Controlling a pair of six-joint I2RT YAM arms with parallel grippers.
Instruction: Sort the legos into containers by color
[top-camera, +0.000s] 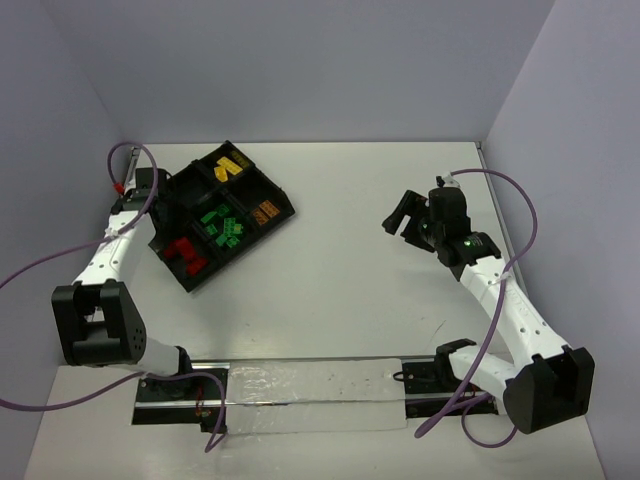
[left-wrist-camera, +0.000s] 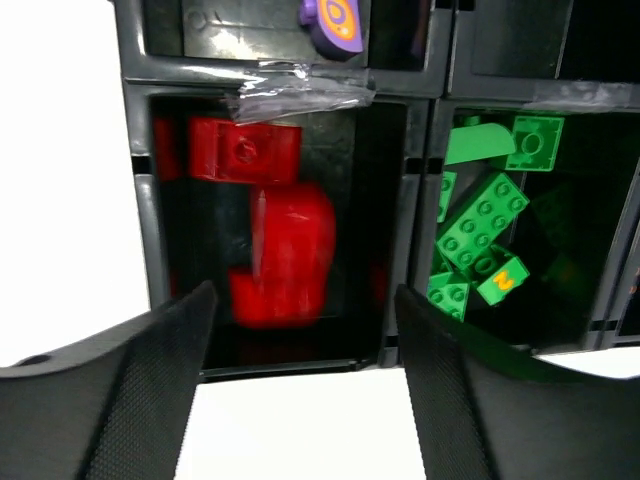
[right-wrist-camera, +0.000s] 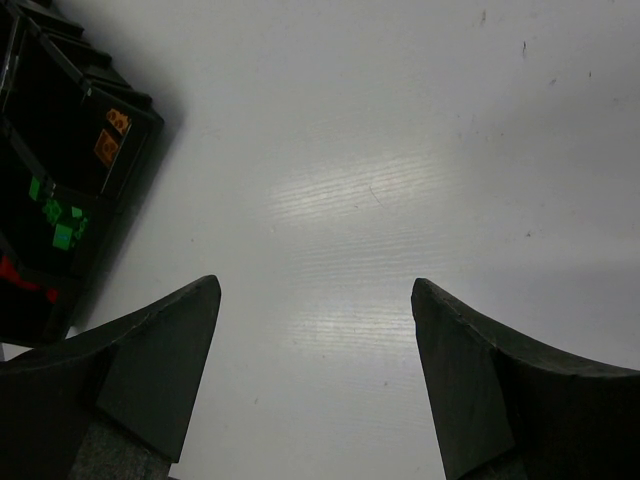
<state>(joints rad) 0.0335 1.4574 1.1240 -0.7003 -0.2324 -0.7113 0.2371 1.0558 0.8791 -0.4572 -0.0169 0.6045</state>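
Observation:
The black divided tray (top-camera: 284, 207) lies at the back left. Its containers hold sorted legos: red bricks (top-camera: 185, 254), green bricks (top-camera: 222, 226), yellow bricks (top-camera: 232, 167) and orange bricks (top-camera: 264, 213). My left gripper (top-camera: 165, 205) hovers at the tray's left side. In the left wrist view it (left-wrist-camera: 300, 310) is open and empty above the red compartment. A blurred red brick (left-wrist-camera: 288, 258) lies below a sharper red one (left-wrist-camera: 245, 150). Green bricks (left-wrist-camera: 482, 222) fill the neighbouring compartment, and a purple piece (left-wrist-camera: 335, 20) sits further in. My right gripper (top-camera: 405, 215) (right-wrist-camera: 315, 290) hangs open over bare table.
A torn strip of clear tape (left-wrist-camera: 300, 90) clings to the tray wall (left-wrist-camera: 420, 200) above the red compartment. The right wrist view catches the tray (right-wrist-camera: 130, 100) at its left edge. A clear plastic sheet (top-camera: 310, 395) lies between the arm bases. Grey walls enclose the table.

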